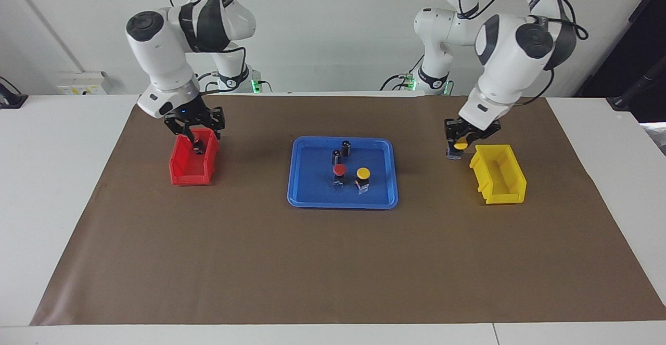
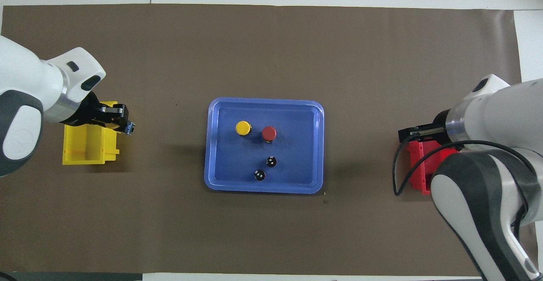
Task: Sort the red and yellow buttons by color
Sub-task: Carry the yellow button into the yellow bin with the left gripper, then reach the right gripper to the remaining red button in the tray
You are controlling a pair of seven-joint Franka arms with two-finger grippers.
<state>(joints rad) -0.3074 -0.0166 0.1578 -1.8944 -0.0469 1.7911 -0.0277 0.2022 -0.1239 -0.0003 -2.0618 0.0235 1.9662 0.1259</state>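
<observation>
My left gripper (image 1: 460, 144) is shut on a yellow button (image 1: 460, 147) and holds it high above the yellow bin (image 1: 498, 174), at the bin's tray-side edge; it also shows in the overhead view (image 2: 124, 124). My right gripper (image 1: 195, 125) is open and empty above the red bin (image 1: 191, 165), where a small dark-bodied button (image 1: 197, 150) lies. One red button (image 1: 339, 170) and one yellow button (image 1: 362, 173) stand side by side in the blue tray (image 1: 312, 195).
Two dark capless cylinders (image 1: 346, 147) (image 1: 336, 155) stand in the tray nearer to the robots than the buttons. The yellow bin (image 2: 85, 147) sits toward the left arm's end, the red bin (image 2: 418, 168) toward the right arm's end. Brown mat covers the table.
</observation>
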